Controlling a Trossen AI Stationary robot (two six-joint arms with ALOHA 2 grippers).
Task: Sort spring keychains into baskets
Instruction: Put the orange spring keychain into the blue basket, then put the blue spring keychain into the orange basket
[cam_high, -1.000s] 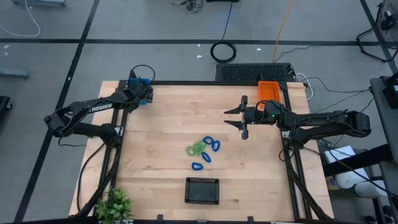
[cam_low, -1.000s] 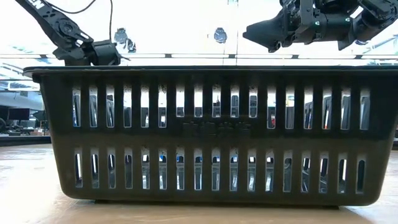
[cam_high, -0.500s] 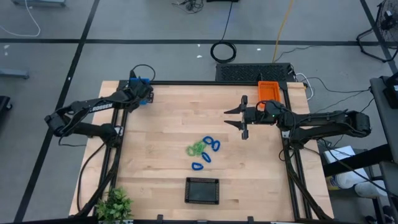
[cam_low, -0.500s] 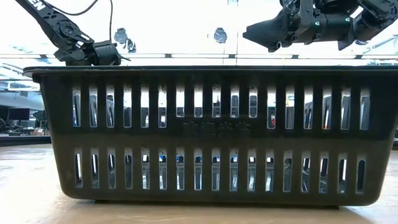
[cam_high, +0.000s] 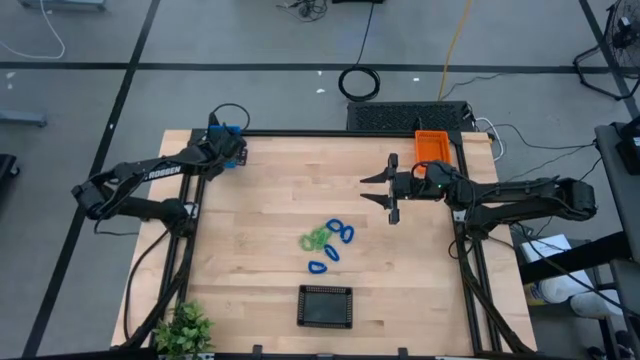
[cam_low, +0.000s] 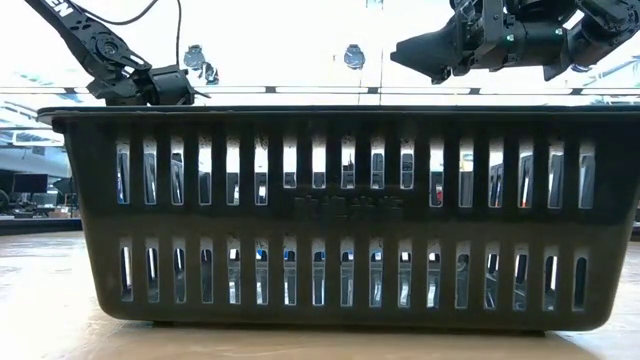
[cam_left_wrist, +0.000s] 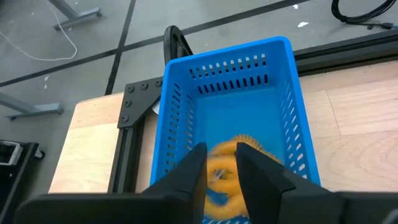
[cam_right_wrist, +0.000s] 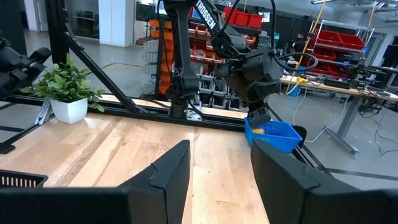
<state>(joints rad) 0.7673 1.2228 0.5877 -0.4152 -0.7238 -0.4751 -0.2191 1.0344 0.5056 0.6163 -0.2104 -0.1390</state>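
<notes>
Only the left wrist view looks down into the blue basket (cam_left_wrist: 230, 112), where an orange-yellow spring keychain (cam_left_wrist: 225, 171) lies on the basket floor, showing in the gap between the left gripper (cam_left_wrist: 220, 171) fingers, which stand slightly apart; whether they touch it cannot be told. From above, that basket (cam_high: 229, 133) sits at the table's 11 o'clock corner, mostly covered by the gripper (cam_high: 232, 150).

The high view alone shows the loose pile near the table's centre: 4 blue spring keychains (cam_high: 336, 241) and a green spring keychain (cam_high: 316, 238). The orange basket (cam_high: 433, 148) is at 1 o'clock, the black basket (cam_high: 326, 306) at 6 o'clock.

The right gripper (cam_high: 386, 187) hangs above the table toward 2 o'clock, fingers apart and holding nothing.

In the low view the black basket's (cam_low: 340, 215) slotted wall fills the frame and hides the pile.
</notes>
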